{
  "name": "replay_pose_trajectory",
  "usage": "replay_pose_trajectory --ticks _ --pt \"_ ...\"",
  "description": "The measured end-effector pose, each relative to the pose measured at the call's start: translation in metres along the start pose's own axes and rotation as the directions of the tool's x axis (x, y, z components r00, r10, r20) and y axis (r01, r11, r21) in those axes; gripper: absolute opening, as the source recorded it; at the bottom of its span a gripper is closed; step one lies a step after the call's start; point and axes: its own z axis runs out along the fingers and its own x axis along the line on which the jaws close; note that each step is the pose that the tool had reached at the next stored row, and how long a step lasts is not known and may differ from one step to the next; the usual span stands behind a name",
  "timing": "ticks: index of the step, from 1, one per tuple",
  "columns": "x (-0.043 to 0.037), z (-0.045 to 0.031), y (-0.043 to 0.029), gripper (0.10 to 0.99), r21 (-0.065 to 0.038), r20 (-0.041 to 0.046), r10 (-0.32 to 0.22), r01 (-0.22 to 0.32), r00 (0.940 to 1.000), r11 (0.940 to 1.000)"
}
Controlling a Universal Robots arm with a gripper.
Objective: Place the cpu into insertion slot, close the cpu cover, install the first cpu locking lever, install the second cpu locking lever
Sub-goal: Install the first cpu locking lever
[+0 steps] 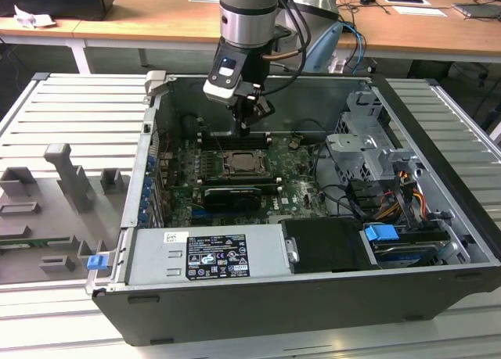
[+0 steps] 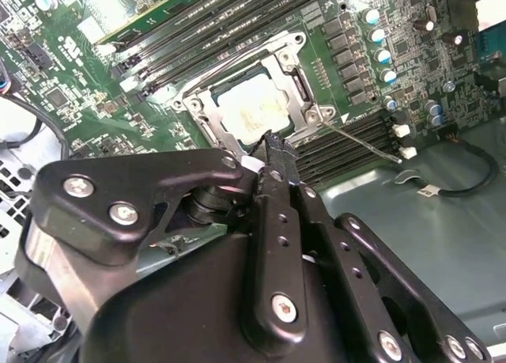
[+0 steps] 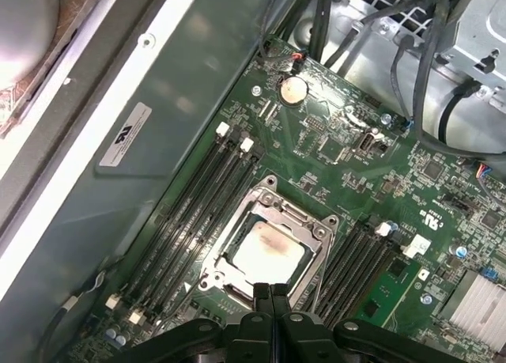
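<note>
- The open computer case (image 1: 313,296) lies on its side on the ribbed metal table (image 1: 70,116). I see dark sheet-metal walls, and inside them a green circuit board (image 3: 332,165).
- Also in the case are a silver box-shaped power supply (image 1: 207,253) along one wall and a perforated metal drive cage (image 1: 364,144), with bundled cables just beside the cage.
- The socket (image 1: 232,157) sits mid-board between rows of long black memory slots (image 3: 198,213).
- The chip (image 3: 267,252) already lies in the socket. It is flat and square, with a pale silver top and a faint brownish smudge on it.
- The cover (image 3: 315,240), a thin silver frame with a square opening, lies flat around the chip.
- In the second wrist view a thin wire lever (image 2: 364,141) angles away from a socket corner across the memory slots.
- My tool (image 3: 273,290) hangs over the socket's edge with its black fingers pressed together. I see nothing gripped between them and cannot tell whether the tips touch the frame.
</note>
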Motion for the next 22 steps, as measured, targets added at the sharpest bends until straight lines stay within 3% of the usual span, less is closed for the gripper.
replay_pose_trajectory --ticks 13,22 --pt "0.0000 0.0000 -0.0005 0.106 0.000 -0.0016 -0.072 0.072 0.9974 0.9974" --pt "0.0000 0.0000 -0.0006 0.106 0.000 -0.0036 -0.159 0.159 0.9872 0.9872"
